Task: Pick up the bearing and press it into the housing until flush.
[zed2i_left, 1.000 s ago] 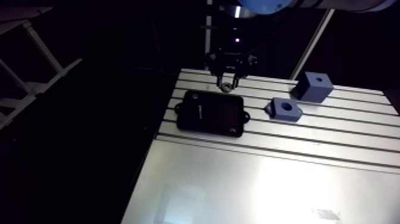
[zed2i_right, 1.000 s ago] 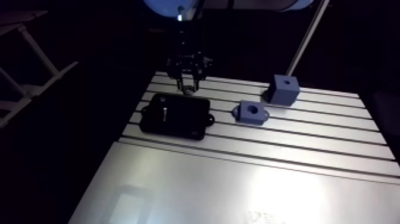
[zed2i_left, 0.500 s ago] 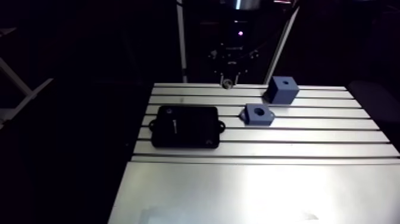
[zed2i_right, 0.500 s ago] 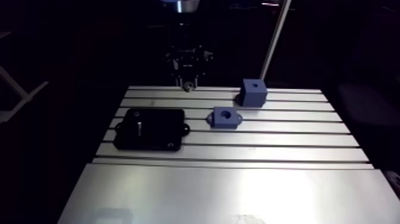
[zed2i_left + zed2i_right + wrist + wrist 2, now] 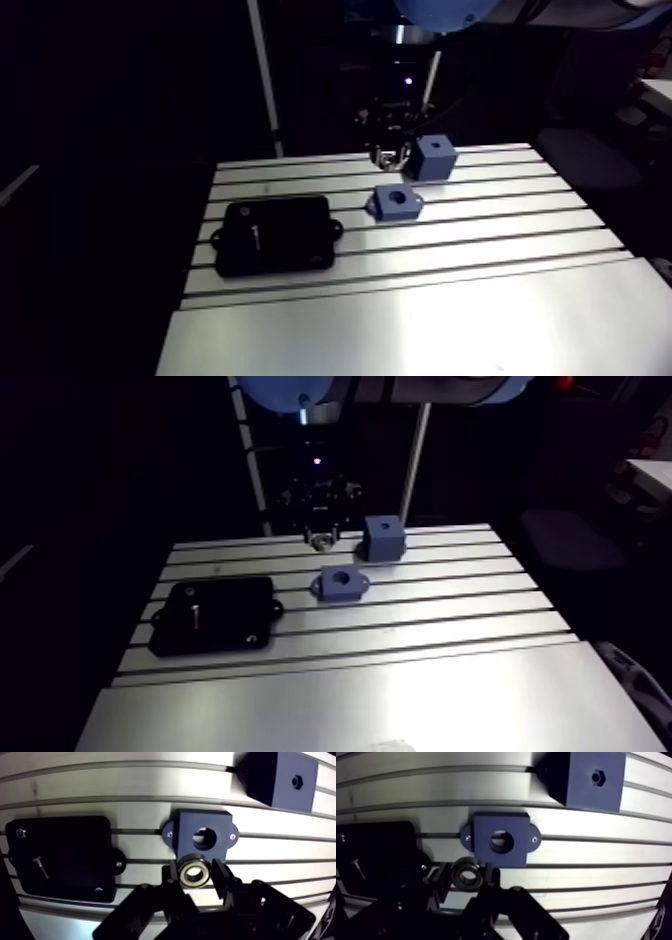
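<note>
A metal ring bearing [image 5: 194, 874] is pressed between the two dark fingers of my gripper [image 5: 196, 875], which is shut on it. Just ahead of the fingertips lies the blue housing [image 5: 202, 837], a flat block with a round bore and two screwed ears, flat on the slotted table [image 5: 100, 782]. The bearing hangs above the table, short of the bore. In the arm view the gripper [image 5: 387, 157] hovers at the table's far edge, just behind the housing [image 5: 394, 200].
A blue cube [image 5: 279, 780] with a hex nut in its face stands beyond the housing, off to one side. A black flat box [image 5: 60, 862] with mounting ears lies beside the gripper. In the arm view a smooth plate [image 5: 420, 330] covers the near table.
The camera has swung, shifting the whole picture. The gripper, still holding the bearing, has travelled from above the black box's far edge to just behind the blue housing.
</note>
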Controlling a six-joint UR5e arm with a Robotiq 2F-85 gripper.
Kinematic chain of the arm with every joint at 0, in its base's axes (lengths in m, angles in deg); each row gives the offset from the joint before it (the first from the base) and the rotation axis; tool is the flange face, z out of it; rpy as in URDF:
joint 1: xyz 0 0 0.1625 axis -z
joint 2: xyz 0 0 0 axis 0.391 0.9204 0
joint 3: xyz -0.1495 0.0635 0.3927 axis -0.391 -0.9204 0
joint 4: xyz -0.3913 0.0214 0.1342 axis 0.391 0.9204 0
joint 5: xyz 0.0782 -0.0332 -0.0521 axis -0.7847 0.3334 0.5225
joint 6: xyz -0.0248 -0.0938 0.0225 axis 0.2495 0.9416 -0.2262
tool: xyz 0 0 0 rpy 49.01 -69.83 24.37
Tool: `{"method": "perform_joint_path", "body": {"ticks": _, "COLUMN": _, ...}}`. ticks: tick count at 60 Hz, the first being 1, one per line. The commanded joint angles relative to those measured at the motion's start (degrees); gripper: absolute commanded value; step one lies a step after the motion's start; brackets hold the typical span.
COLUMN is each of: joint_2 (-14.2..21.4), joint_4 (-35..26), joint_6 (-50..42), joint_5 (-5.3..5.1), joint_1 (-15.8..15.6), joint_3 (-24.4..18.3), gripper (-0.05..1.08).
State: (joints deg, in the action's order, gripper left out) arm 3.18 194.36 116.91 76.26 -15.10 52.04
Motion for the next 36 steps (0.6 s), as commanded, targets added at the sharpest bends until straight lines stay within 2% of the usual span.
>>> {"method": "perform_joint_path", "body": {"ticks": 1, "joint_2": -0.5, "joint_4": 3.45, "joint_6": 0.19, "joint_5": 0.5, "joint_1": 1.31, "joint_3": 1.54, "gripper": 0.71}}
{"method": "perform_joint_path", "body": {"ticks": 36, "joint_2": -3.15, "joint_4": 7.39, "joint_6": 0.09, "joint_5": 0.51, "joint_1": 2.19, "joint_3": 3.66, "gripper": 0.72}}
